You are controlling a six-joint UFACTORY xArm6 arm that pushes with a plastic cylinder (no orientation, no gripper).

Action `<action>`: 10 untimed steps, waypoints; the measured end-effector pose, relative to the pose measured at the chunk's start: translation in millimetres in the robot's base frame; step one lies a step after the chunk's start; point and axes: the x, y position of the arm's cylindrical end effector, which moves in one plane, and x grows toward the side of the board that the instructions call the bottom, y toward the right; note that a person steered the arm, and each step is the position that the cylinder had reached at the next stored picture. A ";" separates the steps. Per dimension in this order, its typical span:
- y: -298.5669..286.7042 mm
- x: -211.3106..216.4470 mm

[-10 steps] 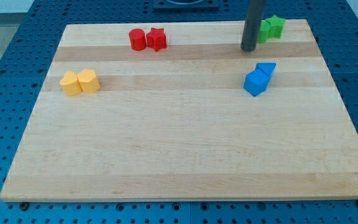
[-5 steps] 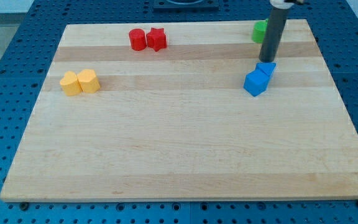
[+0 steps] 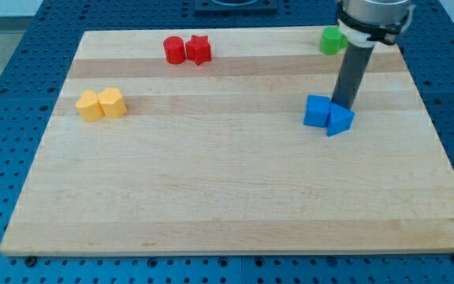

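My tip [image 3: 343,104] rests against the upper edge of the two blue blocks at the board's right. The blue cube [image 3: 317,111] sits on the left and the blue triangular block [image 3: 339,121] touches it on the right, just below the tip. A green block [image 3: 333,39] lies at the top right, partly hidden behind the rod. A red cylinder [image 3: 174,50] and a red star block [image 3: 199,50] sit together at the top middle. Two yellow blocks [image 3: 90,105] [image 3: 113,102] touch each other at the left.
The wooden board [image 3: 227,189] lies on a blue perforated table [image 3: 6,118]. The board's right edge is a short way to the right of the blue pair.
The rod moved right and then toward the view's bottom, reaching the blue blocks and pushing them down. The triangular block swung from upper right of the cube to its lower right.
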 end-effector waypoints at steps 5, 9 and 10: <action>-152.8 0.3; -160.7 21.8; -146.9 21.8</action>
